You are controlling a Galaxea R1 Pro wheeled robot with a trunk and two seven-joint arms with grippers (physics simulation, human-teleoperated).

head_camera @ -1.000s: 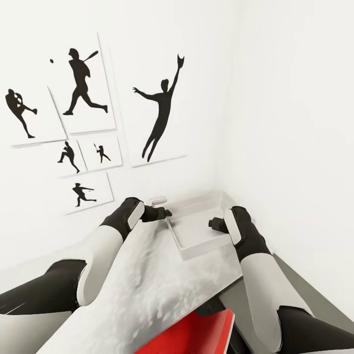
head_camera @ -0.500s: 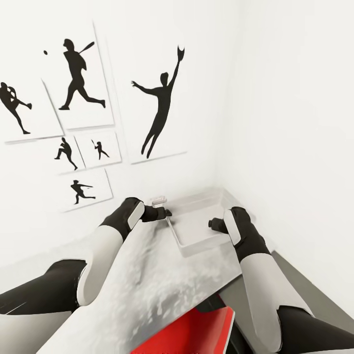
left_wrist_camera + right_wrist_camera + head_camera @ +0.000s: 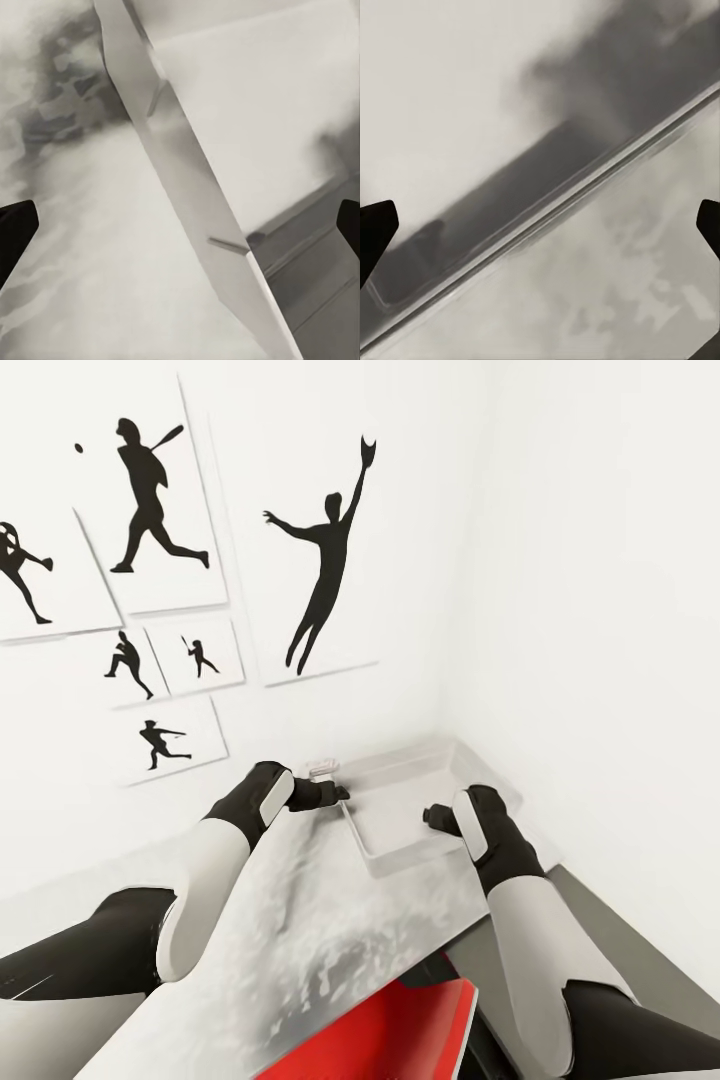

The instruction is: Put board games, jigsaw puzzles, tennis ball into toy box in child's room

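White and shallow, the toy box (image 3: 400, 857) sits on the grey mottled table (image 3: 300, 930), pushed toward the corner of the room. It looks empty, its floor bare. Both arms reach over the table toward it. The left gripper (image 3: 325, 794) hangs at the box's near-left corner, just beside the rim, and the right gripper (image 3: 437, 818) hangs over the box's right side, so the box lies between the two and a little ahead of them. Its long axis runs across in front of the robot, from left to right.

In the left wrist view the box's rim (image 3: 187, 195) crosses between the dark fingertips (image 3: 15, 232), which stand wide apart with nothing held. The right wrist view is the same: the box's edge (image 3: 585, 195) runs slantwise between fingers (image 3: 375, 229) spread open and empty.

A red flat thing (image 3: 390, 1035), perhaps a board game, peeks out at the table's near edge, closer to the right arm; whether it rests on the table or below it I cannot tell. My guess is that the right arm would suit it better.

Against the picture of a second ago, the baseball prints on the wall (image 3: 320, 560) sit a little farther left and higher and more of the box's far end shows, while the arms hold the same pose: the camera has turned, not the things.
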